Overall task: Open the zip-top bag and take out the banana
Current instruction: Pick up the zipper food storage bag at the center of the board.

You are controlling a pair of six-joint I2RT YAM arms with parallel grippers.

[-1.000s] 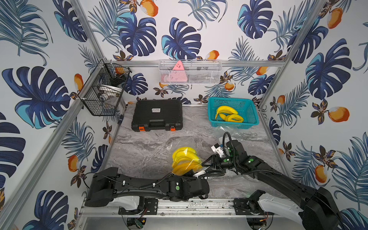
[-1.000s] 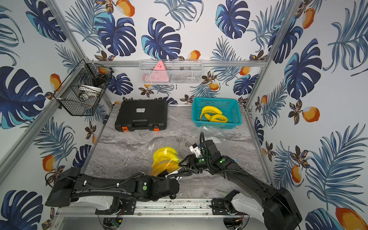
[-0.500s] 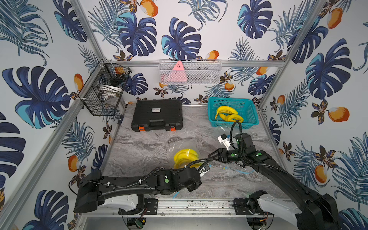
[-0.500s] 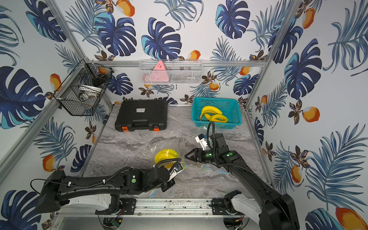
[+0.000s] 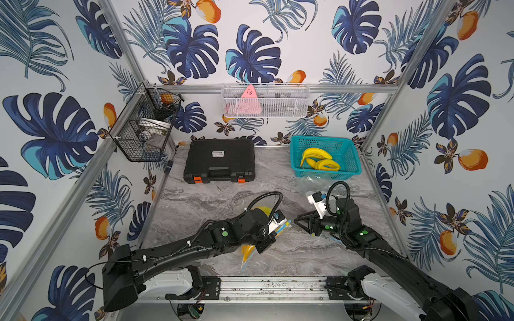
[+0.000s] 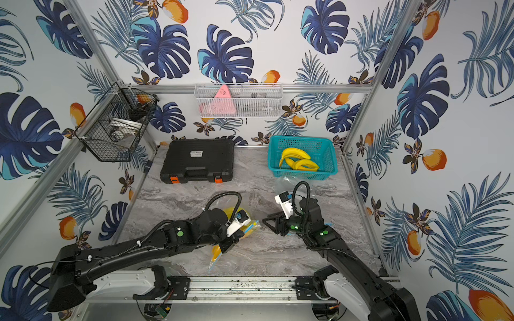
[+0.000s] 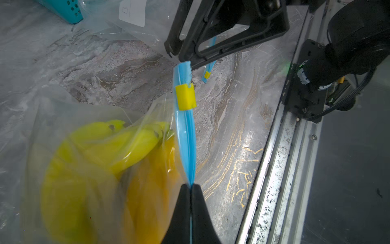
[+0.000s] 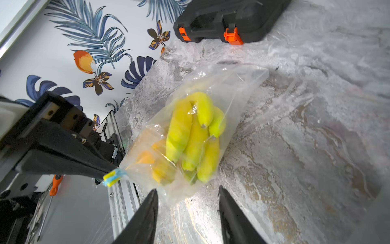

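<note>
- zip-top bag [image 8: 238, 84]: clear, lying near the front middle of the tabletop [image 8: 306, 137], between the two arms, with its zip edge raised.
- bananas [image 8: 190, 135]: one bunch, seen inside the bag, not yet taken out.
- zip strip [image 7: 185, 143]: blue and apparently sealed. A yellow slider [image 7: 185, 97] is seated near its free end.
- left gripper [image 7: 191, 187]: closed, with the strip pinched partway along, a short way from the slider.
- right gripper [image 8: 187, 190]: jaws apart, nothing held, just beside the strip's free end.
- handling, as judged: the slider is to be taken squarely by the right gripper and drawn along the strip, which is to be held taut by the left.
- caution: a second slider [image 7: 207, 74], on an empty bag beneath the right gripper, is not to be mistaken for it.
</note>
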